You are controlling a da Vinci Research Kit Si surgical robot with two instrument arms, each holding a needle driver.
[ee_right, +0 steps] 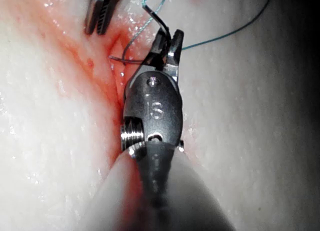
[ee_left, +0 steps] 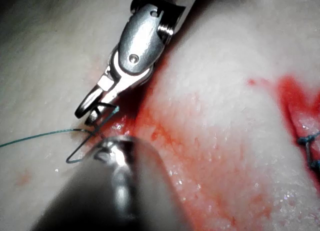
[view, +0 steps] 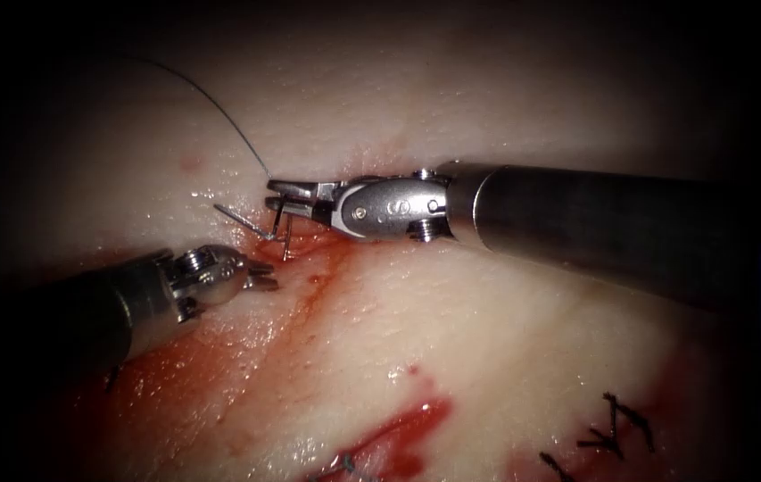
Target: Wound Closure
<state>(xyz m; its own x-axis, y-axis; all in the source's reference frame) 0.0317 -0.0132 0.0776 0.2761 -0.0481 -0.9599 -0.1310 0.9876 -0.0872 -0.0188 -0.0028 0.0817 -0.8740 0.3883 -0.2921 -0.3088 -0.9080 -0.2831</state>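
My right tool (view: 273,189) comes in from the right and is shut on the curved needle (view: 242,221) near its thread end, at the top end of the cut (view: 309,290). The needle lies low over the tissue (view: 505,321), left of the jaws. I cannot tell whether its point is in the tissue. The thread (view: 210,103) arcs up and left from the right tool's jaws. My left tool (view: 266,275) sits just below and left of the needle, jaws a little apart and holding nothing. The wrist views show the right tool (ee_left: 87,113) (ee_right: 167,38) gripping the needle (ee_left: 80,151) (ee_right: 127,51), with the thread (ee_left: 35,137) (ee_right: 225,36) trailing off.
Red fluid (view: 398,433) pools along the lower cut and stains the tissue at the lower left. Dark stitches (view: 616,428) sit at the lower right, and a blue stitch (view: 344,464) (ee_left: 310,146) crosses the cut. The left tool's jaws (ee_right: 97,21) are close to the needle.
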